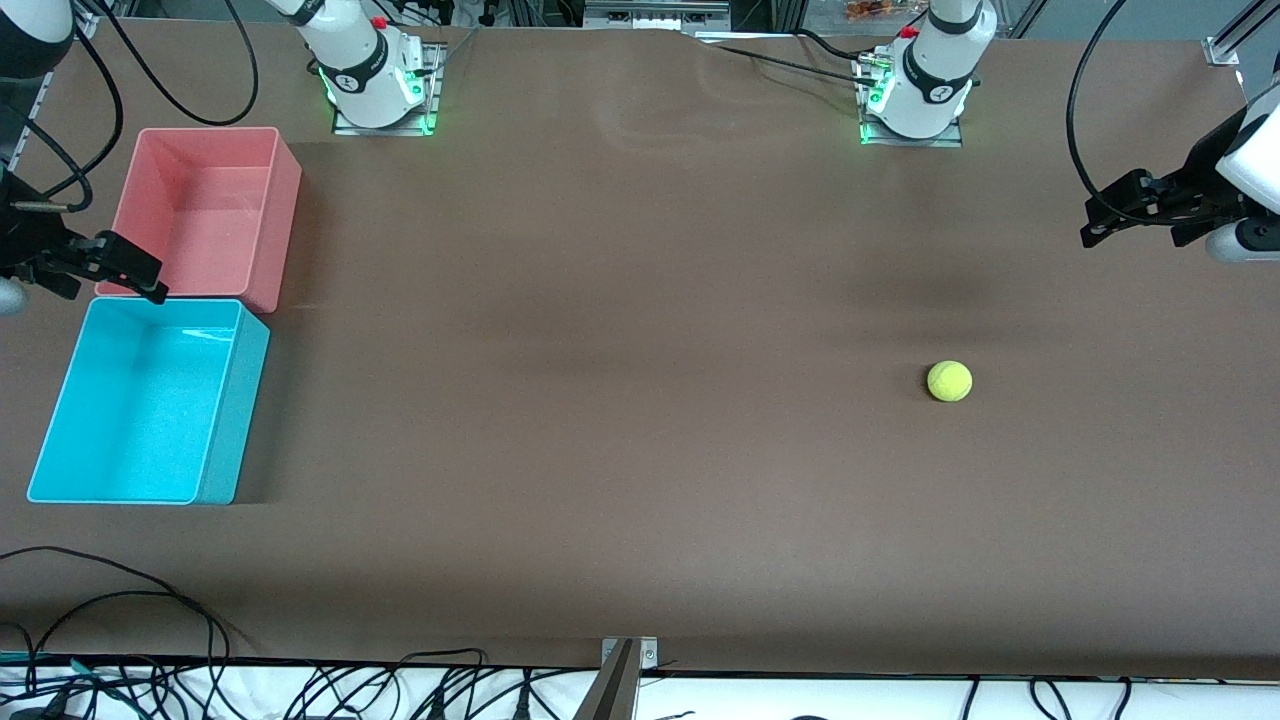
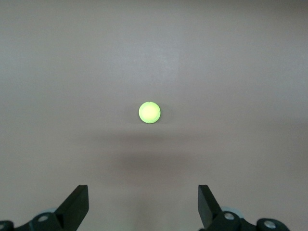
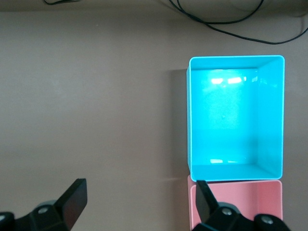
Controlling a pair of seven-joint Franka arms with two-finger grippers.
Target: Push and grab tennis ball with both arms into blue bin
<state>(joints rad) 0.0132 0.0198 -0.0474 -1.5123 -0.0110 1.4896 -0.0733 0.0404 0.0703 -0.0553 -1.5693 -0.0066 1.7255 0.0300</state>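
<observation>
The tennis ball [image 1: 949, 381] lies alone on the brown table toward the left arm's end, and shows as a small bright yellow-green ball [image 2: 149, 112] in the left wrist view. High over that end of the table, my left gripper [image 1: 1100, 215] [image 2: 143, 202] hangs open and empty, apart from the ball. The blue bin [image 1: 235, 420] [image 3: 236, 57] stands empty at the right arm's end. Above the corner where the bins meet, my right gripper [image 1: 110, 275] [image 3: 139, 199] is open with nothing held.
A pink-red bin [image 1: 285, 230] [image 3: 240, 204] of the same size touches the blue bin, farther from the front camera. Both arm bases [image 1: 375, 85] [image 1: 915, 95] stand along the table's far edge. Cables [image 1: 150, 620] trail over the near edge.
</observation>
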